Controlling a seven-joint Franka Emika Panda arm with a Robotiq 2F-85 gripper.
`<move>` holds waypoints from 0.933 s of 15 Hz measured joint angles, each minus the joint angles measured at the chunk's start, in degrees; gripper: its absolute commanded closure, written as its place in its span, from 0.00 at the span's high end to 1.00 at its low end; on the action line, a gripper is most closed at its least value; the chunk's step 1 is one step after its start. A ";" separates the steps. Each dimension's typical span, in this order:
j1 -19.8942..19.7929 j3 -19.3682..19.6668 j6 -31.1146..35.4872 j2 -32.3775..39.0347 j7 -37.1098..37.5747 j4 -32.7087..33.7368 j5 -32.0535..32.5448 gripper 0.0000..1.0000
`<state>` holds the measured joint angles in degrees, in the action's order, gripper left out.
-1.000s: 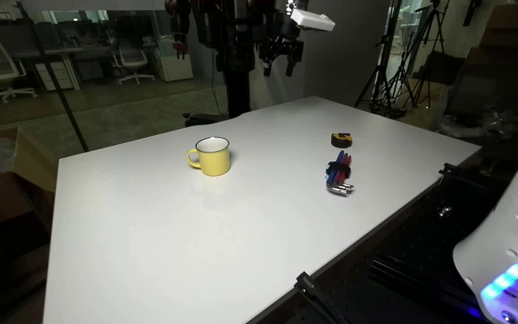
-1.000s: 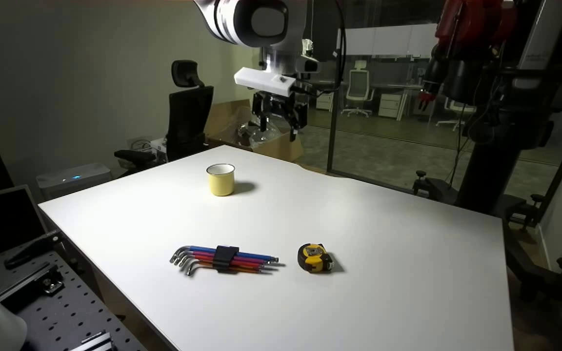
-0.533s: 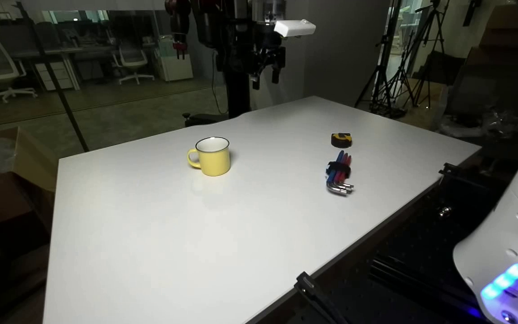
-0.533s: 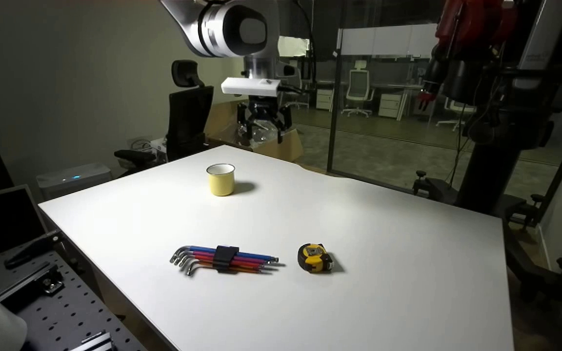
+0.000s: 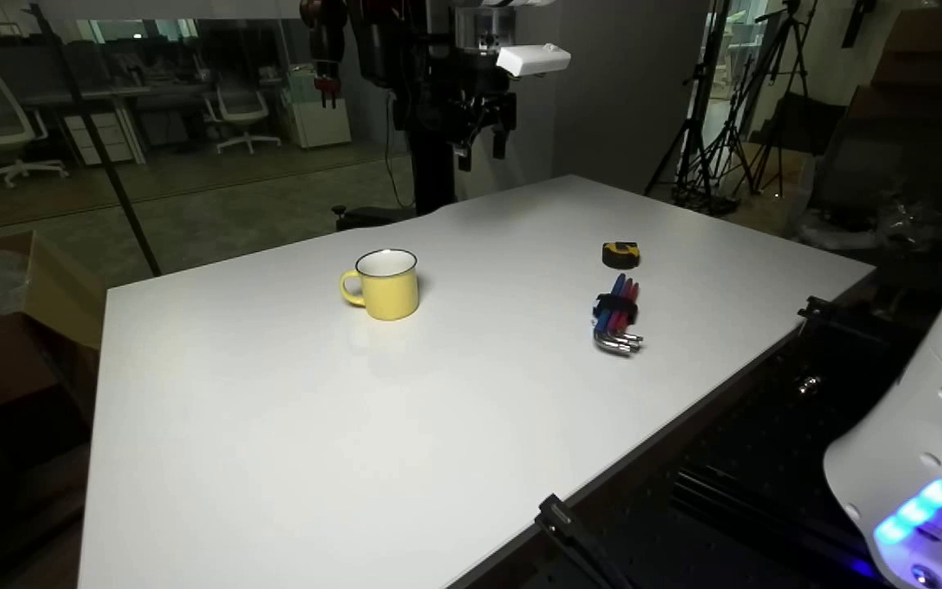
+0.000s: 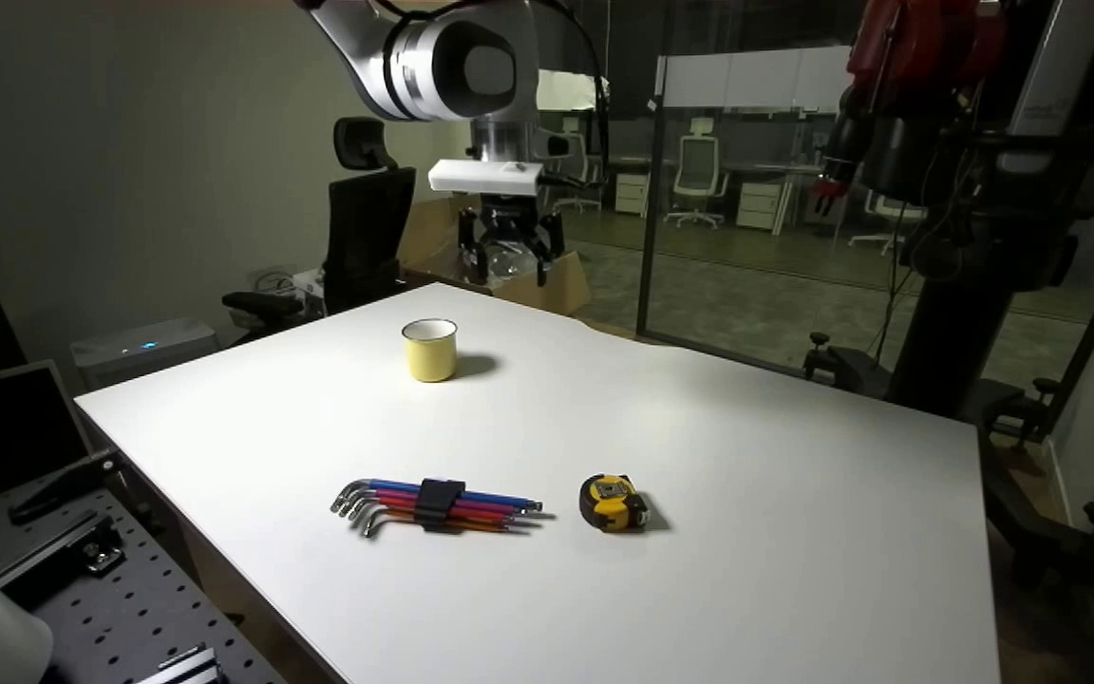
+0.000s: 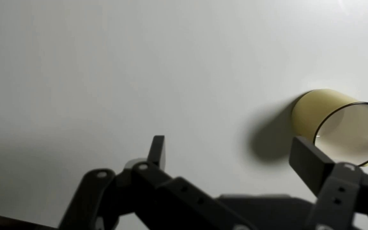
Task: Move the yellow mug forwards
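"Has the worktop point(image 6: 746, 603) changed?"

"Nothing on it has moved. Above it, the arm point(image 6: 457, 71) has swung towards the yellow mug point(image 5: 391, 296), and the pincer point(image 6: 510, 276) has sunk slightly. Its jaws stand spread, nothing between them. Against the dark background in an exterior view, its height is hard to judge."

"And the yellow mug?"

"Upright on the worktop, well apart from the other things. In the wrist view it sits at the right border, outside the gap between the jaws. So this looks like the approach; the pincer probably needs to shift sideways before a grasp, with the forward move not yet begun."

"Materials?"

"The worktop is smooth and pale. The yellow mug is squat and straight-walled, with a dark-edged rim, whitish inside and looped handle. The hex key set point(image 6: 439, 504) has coloured shafts, bare bent metal ends and a black holder. Smallest, the tape measure point(image 6: 610, 503) is a rounded black-and-yellow case."
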<state>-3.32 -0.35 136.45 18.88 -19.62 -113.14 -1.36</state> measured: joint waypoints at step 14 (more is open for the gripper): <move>6.60 -5.82 0.29 5.01 -0.97 -0.25 3.70 1.00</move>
<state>3.28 -6.17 136.75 23.89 -20.60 -113.39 2.34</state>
